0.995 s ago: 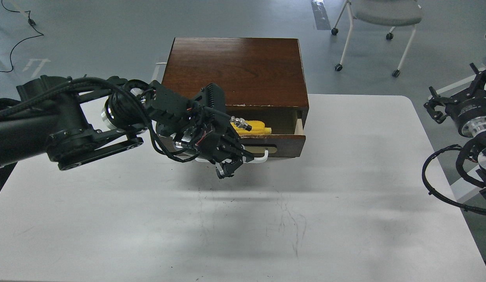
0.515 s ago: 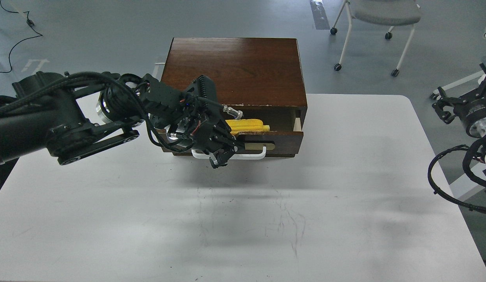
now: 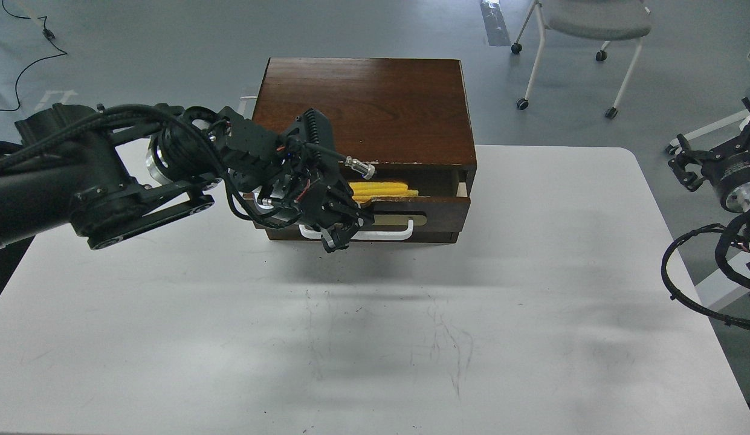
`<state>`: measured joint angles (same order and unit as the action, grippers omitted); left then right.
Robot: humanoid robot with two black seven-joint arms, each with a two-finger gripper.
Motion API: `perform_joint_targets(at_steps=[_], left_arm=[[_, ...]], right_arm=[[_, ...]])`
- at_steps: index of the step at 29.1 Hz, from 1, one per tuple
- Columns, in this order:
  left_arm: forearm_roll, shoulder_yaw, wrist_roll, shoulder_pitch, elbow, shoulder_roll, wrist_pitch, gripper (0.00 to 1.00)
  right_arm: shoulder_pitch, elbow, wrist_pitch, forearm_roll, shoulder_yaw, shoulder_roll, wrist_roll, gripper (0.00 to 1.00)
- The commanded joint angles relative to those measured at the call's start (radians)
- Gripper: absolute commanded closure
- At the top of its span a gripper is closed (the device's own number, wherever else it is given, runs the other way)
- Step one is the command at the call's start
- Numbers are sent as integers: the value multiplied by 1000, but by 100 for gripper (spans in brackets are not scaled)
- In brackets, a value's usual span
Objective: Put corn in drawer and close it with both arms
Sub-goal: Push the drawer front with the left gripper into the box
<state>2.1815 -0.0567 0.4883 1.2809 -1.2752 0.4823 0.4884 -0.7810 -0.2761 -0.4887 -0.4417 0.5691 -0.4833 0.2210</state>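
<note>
a view from the robot's head, looking forward and down at a white table (image 3: 532, 314) with faint scuff marks; at the far edge of the table stands a dark-brown wooden cabinet (image 3: 362, 109) with a flat top; its drawer (image 3: 435, 208) is pulled out only a little, showing a narrow gap under the cabinet's chipped top edge; inside that gap lies the corn (image 3: 384, 190), bright yellow and ribbed, lying lengthwise across the drawer, its left end hidden behind the arm; the drawer front carries a white bar handle (image 3: 390, 233) on a beige oblong plate.

the left arm (image 3: 78, 181), black with a silver ring and bundled black cables, reaches in from the left edge and crosses in front of the cabinet's left half; the left gripper (image 3: 337, 237) points downward at the left part of the handle, touching or just in front of it; its fingers are dark and crowded together, so i cannot tell whether they are apart or closed, nor whether they grasp the handle.

the right arm (image 3: 737, 193) sits at the far right edge, off the table and well apart from the cabinet; the right gripper (image 3: 683, 166) points left, its fingers spread apart and holding nothing.

behind the table, a grey floor (image 3: 139, 54), a wheeled chair (image 3: 586, 36) at the upper right, and a thin black cable (image 3: 24, 60) at the upper left.
</note>
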Motion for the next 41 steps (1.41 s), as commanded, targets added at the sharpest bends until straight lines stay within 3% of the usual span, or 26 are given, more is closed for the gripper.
perform_joint_targets(at_steps=[1,18,41], left_arm=[[0,-2,0,8,10,1,0,100],[0,-2,0,3,-165,56,0,100],[0,25,0,-2,-53,55,0,100]], right_arm=[[-3,0,0,0,0,0,0,0],[0,1,0,0,0,-1,0,0],[-4,1,0,0,2,-1,0,0]])
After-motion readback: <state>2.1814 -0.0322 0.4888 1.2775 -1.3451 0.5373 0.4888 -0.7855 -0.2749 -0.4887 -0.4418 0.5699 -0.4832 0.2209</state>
